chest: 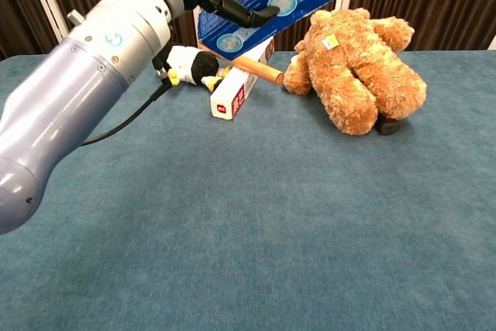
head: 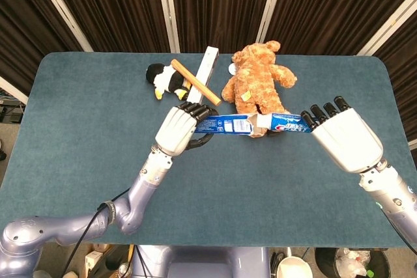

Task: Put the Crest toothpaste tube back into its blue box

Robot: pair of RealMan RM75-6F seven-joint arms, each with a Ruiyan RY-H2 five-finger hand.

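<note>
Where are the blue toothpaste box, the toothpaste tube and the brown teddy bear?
Blue cardboard toothpaste box (head: 225, 124), head view, middle of its long printed side.
White and blue Crest toothpaste tube (head: 287, 122), head view, printed middle.
Brown plush teddy bear (chest: 353, 75), chest view, its belly.

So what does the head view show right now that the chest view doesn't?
Only the head view shows the right hand holding the toothpaste tube, whose tip meets the open end of the blue box. Only the chest view shows the red-and-white end face of the white box and a small dark object beside the teddy bear. Both show the left hand gripping the blue box, the bear, the penguin toy and the wooden stick.
</note>
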